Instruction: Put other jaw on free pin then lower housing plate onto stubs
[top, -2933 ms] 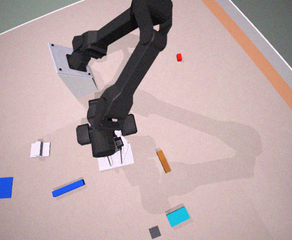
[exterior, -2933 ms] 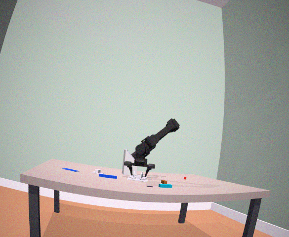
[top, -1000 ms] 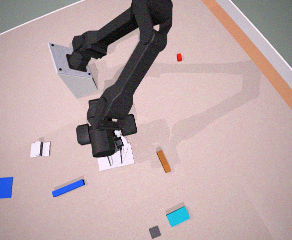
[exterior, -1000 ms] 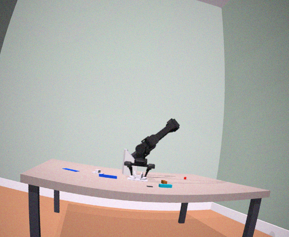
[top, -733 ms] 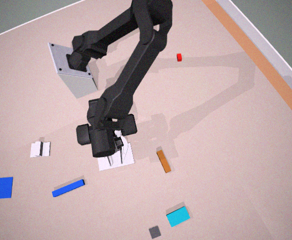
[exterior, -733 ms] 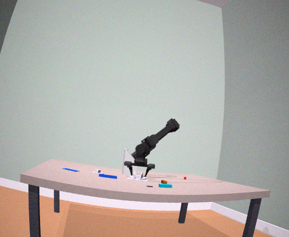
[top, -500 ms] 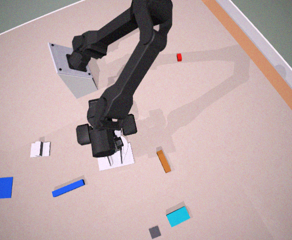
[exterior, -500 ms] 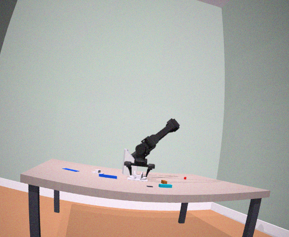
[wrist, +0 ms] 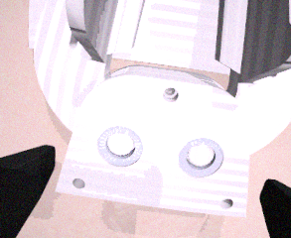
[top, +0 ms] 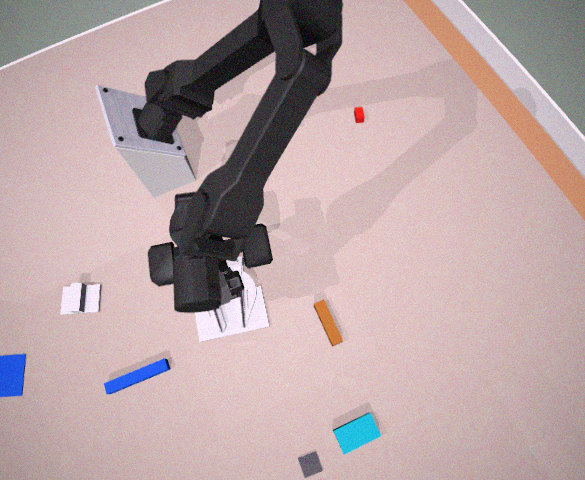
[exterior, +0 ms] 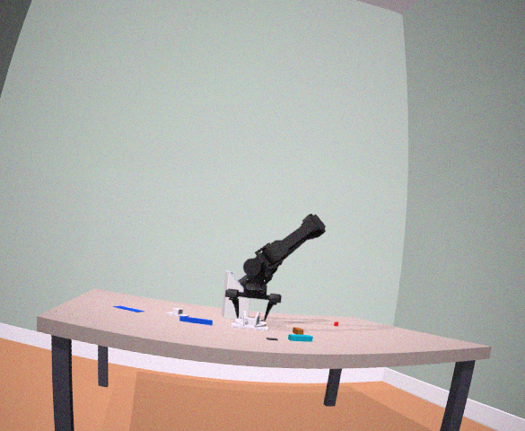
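Housing plate [wrist: 160, 119]: lay over the near part of the white base [top: 207, 331] [exterior: 262, 328] [wrist: 53, 94], apparently level. A pale stub end showed inside the left ring [wrist: 102, 146] and another inside the right ring [wrist: 184, 166], so I judged it down on both; full seating could not be confirmed from above.

Gripper [top: 209, 254] [exterior: 251, 320] [wrist: 160, 174]: released, spread wide, nothing grasped. One fingertip stood off each side of the plate, bare gaps between. The wide stance presumably served to free the plate without dragging it askew on its stubs.

The two white jaws reached out from beyond the plate's far edge, one at either side. Their pins and teeth lay beneath it, so I could not tell whether the teeth meshed; a covering plate argued for both being in place.

Orange block [top: 328, 322] [exterior: 298, 330] and blue bar [top: 137, 376] [exterior: 196, 321]: off to opposite sides of the plate, seemingly no part of the job.

Judgement: closing done or nearly so, withdrawal remaining. A straight lift, fingers kept wide, looked safest; sideways drift might catch a plate edge.
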You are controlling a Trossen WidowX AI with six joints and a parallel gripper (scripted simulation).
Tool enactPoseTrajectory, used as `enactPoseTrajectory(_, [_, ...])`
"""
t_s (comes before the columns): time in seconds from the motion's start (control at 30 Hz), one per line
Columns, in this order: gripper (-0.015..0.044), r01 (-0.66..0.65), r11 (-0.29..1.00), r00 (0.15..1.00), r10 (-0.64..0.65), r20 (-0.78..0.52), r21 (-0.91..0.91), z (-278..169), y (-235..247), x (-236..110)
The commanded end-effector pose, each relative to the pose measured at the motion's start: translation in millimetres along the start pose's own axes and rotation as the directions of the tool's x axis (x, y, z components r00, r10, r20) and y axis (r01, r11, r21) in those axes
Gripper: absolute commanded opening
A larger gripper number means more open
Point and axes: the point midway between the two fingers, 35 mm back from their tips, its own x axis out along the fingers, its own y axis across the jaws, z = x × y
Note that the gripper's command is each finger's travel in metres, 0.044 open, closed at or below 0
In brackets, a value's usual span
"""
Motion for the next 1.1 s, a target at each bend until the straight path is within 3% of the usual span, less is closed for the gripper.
enactPoseTrajectory(0.0, [0.0440, 0.004, 1.000, 1.000, -0.004, 0.017, -0.011, 5.1, 0.3, -35.7])
enactPoseTrajectory(0.1, [0.0440, 0.000, 1.000, 1.000, 0.000, 0.015, -0.010, 2.1, 1.2, -59.4])
enactPoseTrajectory(0.27, [0.0440, 0.001, 1.000, 1.000, -0.001, 0.025, 0.000, 0.1, -2.6, -57.7])
enactPoseTrajectory(0.5, [0.0440, 0.004, 1.000, 1.000, -0.004, 0.014, -0.007, -48.5, -15.4, -109.3])
enactPoseTrajectory(1.07, [0.0440, 0.003, 1.000, 1.000, -0.003, 0.013, -0.007, -49.9, -15.5, -110.5])
